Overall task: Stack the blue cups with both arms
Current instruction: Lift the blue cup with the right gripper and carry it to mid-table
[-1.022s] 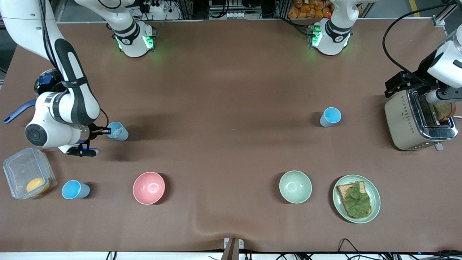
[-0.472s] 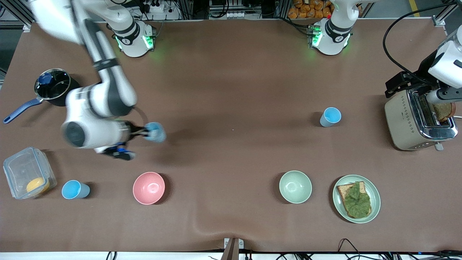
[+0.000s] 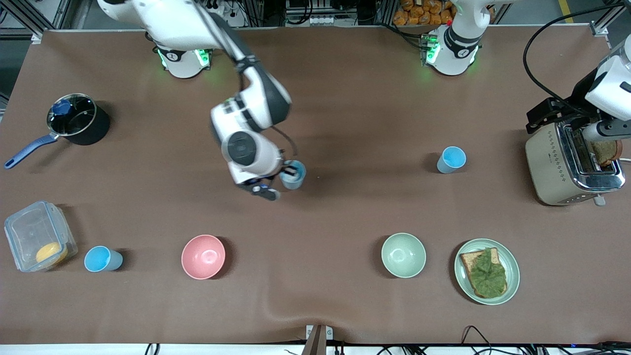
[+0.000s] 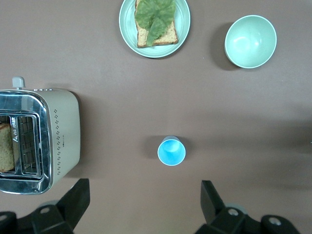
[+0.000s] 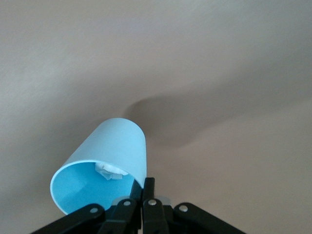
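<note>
Now the right pincer (image 3: 288, 173), pinched shut on one rim of a cup (image 3: 293, 175) over mid-desk (image 3: 345, 98), may let it swing loose, while the left pincer (image 4: 141, 204) hangs wide above the target cup (image 3: 451, 159) at three o'clock.
</note>
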Motion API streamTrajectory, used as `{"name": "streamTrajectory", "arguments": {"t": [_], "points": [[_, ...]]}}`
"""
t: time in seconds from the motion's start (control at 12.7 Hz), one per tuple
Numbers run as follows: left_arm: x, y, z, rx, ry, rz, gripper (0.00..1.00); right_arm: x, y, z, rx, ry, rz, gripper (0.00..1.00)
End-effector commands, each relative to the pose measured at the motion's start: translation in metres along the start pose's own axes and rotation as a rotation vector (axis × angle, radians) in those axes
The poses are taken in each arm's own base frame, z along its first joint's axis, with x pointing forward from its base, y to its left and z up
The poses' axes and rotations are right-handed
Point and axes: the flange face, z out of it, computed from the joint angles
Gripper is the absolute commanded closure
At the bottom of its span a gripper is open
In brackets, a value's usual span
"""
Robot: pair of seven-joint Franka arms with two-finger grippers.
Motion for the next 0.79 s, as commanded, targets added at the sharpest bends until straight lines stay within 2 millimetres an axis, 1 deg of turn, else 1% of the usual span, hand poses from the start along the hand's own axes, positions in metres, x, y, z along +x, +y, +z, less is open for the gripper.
{"name": "streamTrajectory", "arguments": {"t": [0.0, 0.16, 0.31, 0.39, 0.47, 0.55, 0.63, 0.71], "points": [[-0.001, 0.0, -0.004, 0.01, 0.0, -0.019, 0.0, -0.01, -0.033, 0.011, 0.057, 0.016, 0.021, 1.0], [-0.001, 0.0, -0.004, 0.01, 0.0, -0.02, 0.0, -0.027, -0.044, 0.022, 0.072, -0.002, 0.013, 1.0], [-0.001, 0.0, -0.004, 0.01, 0.0, -0.019, 0.0, -0.03, -0.045, 0.022, 0.092, -0.032, 0.031, 1.0], [-0.001, 0.0, -0.004, 0.01, 0.0, -0.019, 0.0, -0.029, -0.045, 0.021, 0.101, -0.043, 0.035, 0.43], [-0.001, 0.0, -0.004, 0.01, 0.0, -0.019, 0.0, -0.027, -0.044, 0.02, 0.099, -0.035, 0.025, 0.0], [-0.001, 0.0, -0.004, 0.01, 0.0, -0.02, 0.0, -0.021, -0.043, 0.008, 0.112, -0.021, -0.009, 0.0], [-0.001, 0.0, -0.004, 0.01, 0.0, -0.02, 0.0, -0.014, -0.043, -0.018, 0.141, -0.004, -0.054, 0.0], [-0.001, 0.0, -0.004, 0.01, 0.0, -0.02, 0.0, 0.013, -0.027, -0.041, 0.153, -0.012, -0.032, 0.0]]}}
